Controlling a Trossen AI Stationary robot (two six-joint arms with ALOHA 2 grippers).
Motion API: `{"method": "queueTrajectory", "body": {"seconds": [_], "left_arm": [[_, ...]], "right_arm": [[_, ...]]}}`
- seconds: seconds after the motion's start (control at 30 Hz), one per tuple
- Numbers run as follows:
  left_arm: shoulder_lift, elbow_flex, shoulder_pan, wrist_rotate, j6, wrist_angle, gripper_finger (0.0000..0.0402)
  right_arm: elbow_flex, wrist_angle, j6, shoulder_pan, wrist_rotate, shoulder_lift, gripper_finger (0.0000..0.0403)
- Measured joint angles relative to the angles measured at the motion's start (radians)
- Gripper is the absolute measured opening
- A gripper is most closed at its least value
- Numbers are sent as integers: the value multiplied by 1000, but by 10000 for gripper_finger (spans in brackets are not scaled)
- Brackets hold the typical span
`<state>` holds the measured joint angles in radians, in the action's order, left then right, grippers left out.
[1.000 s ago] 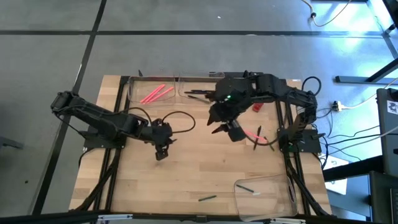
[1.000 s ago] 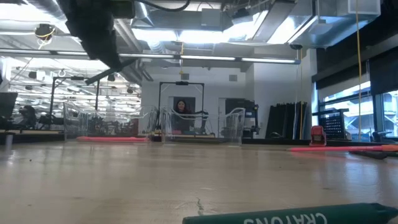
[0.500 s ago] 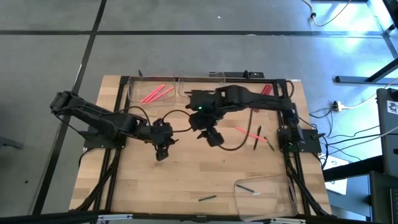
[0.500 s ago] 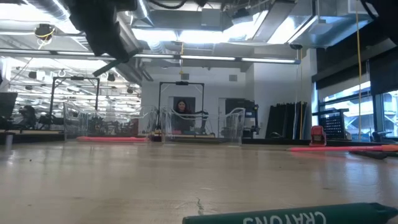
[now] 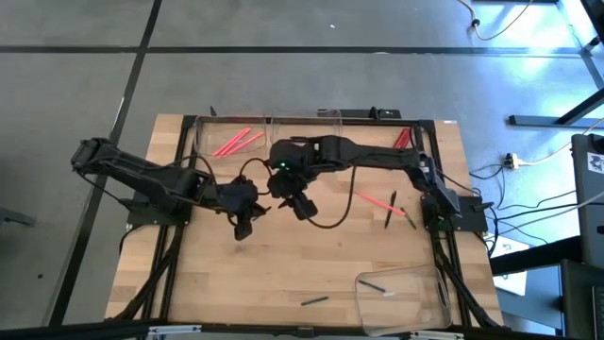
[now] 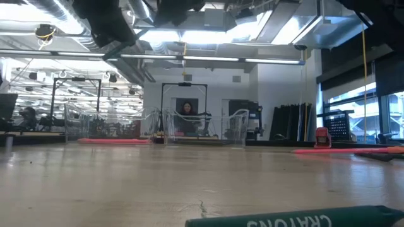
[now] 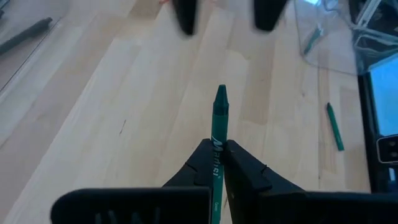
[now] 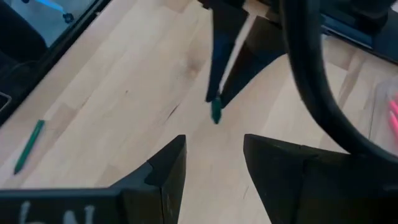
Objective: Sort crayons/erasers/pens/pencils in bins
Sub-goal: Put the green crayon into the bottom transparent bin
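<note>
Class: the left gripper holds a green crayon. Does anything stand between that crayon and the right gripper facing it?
Nothing visible does. The green crayon juts from the left gripper; only bare table lies between it and the open right gripper.

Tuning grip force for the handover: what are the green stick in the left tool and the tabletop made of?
The green stick looks like a wax crayon in a matte printed paper wrapper, with a bare pointed tip. The tabletop looks like pale wood planks, smooth with faint grain and seams.

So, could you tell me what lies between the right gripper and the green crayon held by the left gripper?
Only bare wooden table. The right wrist view shows the open right gripper facing the green crayon, clamped in the left gripper, with nothing between.
</note>
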<state>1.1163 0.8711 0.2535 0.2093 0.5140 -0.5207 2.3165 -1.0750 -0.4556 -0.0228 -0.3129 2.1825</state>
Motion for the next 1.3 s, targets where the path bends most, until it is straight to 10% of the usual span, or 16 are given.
{"method": "queueTrajectory", "body": {"seconds": [1.3], "left_arm": [[-12,0,-21,20,-3,-7,11]], "right_arm": [[-1,87,-148,21,50,62,165]]}}
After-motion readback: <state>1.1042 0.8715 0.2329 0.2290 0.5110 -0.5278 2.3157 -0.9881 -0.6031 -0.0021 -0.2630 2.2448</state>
